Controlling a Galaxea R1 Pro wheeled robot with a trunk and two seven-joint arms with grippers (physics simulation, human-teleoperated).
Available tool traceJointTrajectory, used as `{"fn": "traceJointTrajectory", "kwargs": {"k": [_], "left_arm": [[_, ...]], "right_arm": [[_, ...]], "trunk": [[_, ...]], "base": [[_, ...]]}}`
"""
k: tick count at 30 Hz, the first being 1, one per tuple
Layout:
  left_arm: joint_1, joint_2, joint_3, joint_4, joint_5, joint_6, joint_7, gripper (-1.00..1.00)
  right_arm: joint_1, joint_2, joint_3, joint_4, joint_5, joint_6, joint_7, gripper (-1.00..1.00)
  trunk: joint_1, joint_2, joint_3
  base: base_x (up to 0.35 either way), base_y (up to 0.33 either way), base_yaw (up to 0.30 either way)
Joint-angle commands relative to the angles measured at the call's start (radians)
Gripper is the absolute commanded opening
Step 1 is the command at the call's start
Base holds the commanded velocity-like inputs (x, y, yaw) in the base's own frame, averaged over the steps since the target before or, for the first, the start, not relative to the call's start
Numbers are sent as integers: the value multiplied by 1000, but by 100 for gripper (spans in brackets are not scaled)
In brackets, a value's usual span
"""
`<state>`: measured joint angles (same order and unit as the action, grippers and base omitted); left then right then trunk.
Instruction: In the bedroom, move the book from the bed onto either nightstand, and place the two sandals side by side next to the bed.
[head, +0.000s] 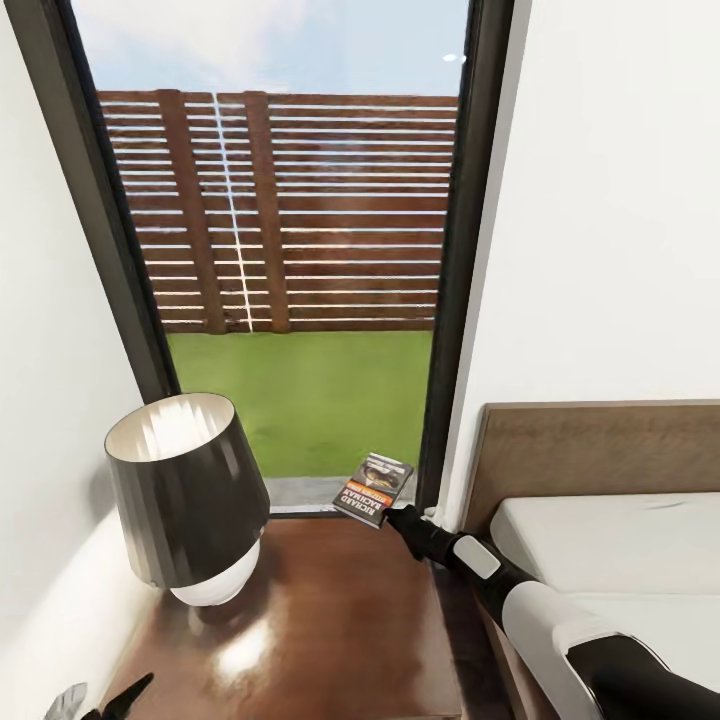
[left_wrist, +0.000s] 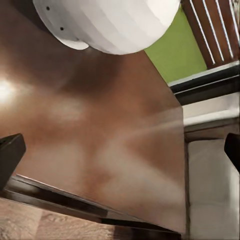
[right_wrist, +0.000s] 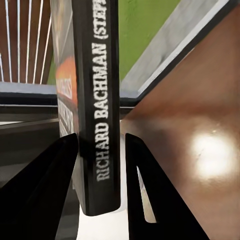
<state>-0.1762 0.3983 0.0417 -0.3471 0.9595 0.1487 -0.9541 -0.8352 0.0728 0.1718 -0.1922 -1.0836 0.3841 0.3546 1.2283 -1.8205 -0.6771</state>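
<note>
Book (head: 373, 489), a thin dark-grey paperback with white author lettering and an orange band on its cover, hangs in the air at the far edge of the dark-brown wooden nightstand (head: 330, 620), close to the sill of the tall black-framed window (head: 455, 250). The right pincer (head: 392, 513) has it clenched: in the right wrist view the spine (right_wrist: 100, 110) stands between the two black fingers (right_wrist: 47, 195), which press on either cover. The book appears to be above the tabletop rather than on it, so the step in hand looks like the carry-and-set-down of the book; the sandals part is not yet dealt with here. The next move probably calls for drawing the book back a little over the wood, lowering it and laying it flat before letting go, since it sits right at the back rim where a release could tip it toward the window ledge. Room is narrow: the brown headboard (head: 600, 450) and light-grey mattress (head: 620, 560) of the bed lie just beside the right arm, and a lamp with a black drum shade (head: 185, 490) on a white round base (head: 215, 585) takes up the other side of the tabletop, leaving a bare glossy strip down the middle and front. The left pincer (head: 115, 702) hovers near the front corner, its dark fingertips (left_wrist: 11, 152) spread wide apart and holding nothing.
</note>
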Motion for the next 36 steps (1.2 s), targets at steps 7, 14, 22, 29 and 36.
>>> {"fn": "traceJointTrajectory", "kwargs": {"k": [7, 14, 22, 29, 36], "left_arm": [[0, 1, 17, -59, 5, 68, -4, 100], [0, 2, 66, -99, 3, 134, -4, 100], [0, 3, 92, -169, -3, 184, -3, 100], [0, 7, 96, -187, -1, 232, -3, 100], [0, 11, 96, -219, -6, 262, -1, 100]], "right_arm": [[-1, 0, 7, 1, -10, 1, 0, -100], [-1, 2, 6, 2, -9, -1, 0, -100], [-1, 15, 4, 2, -5, -5, 0, -100], [-1, 18, 4, 4, -4, -2, -1, -100], [-1, 35, 3, 17, -4, -7, -20, -100]], "trunk": [[0, 0, -1], [0, 0, -1], [0, 0, -1], [0, 0, -1], [0, 0, -1]], "base": [[0, 0, 0], [0, 0, 0], [0, 0, 0], [0, 0, 0], [0, 0, 0]]}}
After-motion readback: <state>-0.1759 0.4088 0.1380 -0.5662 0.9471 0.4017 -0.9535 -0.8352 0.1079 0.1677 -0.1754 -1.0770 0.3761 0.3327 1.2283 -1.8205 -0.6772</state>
